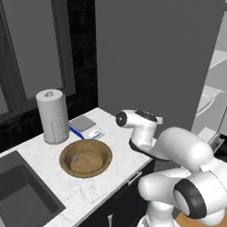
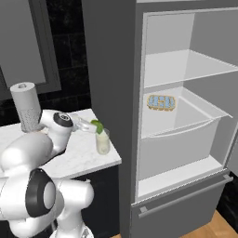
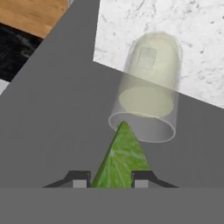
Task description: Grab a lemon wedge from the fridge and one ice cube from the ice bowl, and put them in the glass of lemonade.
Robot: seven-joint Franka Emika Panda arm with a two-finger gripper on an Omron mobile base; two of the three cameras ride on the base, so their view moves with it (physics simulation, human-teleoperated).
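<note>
My gripper [image 3: 111,180] is shut on the lemon wedge [image 3: 121,159], a yellow-green piece whose tip points at the rim of the glass of lemonade [image 3: 148,100]. In the right base view the gripper [image 2: 93,126] holds the lemon wedge [image 2: 97,124] just above the glass of lemonade [image 2: 102,142], which stands on the counter corner beside the fridge [image 2: 186,116]. The fridge is open, showing white shelves. The brown ice bowl [image 1: 85,157] sits mid-counter with one ice cube [image 1: 75,158] in it.
A paper towel roll [image 1: 52,116] stands behind the bowl, with a flat grey pad [image 1: 82,123] beside it. The dark sink [image 1: 22,195] lies at the counter's left end. A tray of food [image 2: 161,102] rests on a fridge shelf. The fridge's grey side wall [image 1: 155,57] rises right of the counter.
</note>
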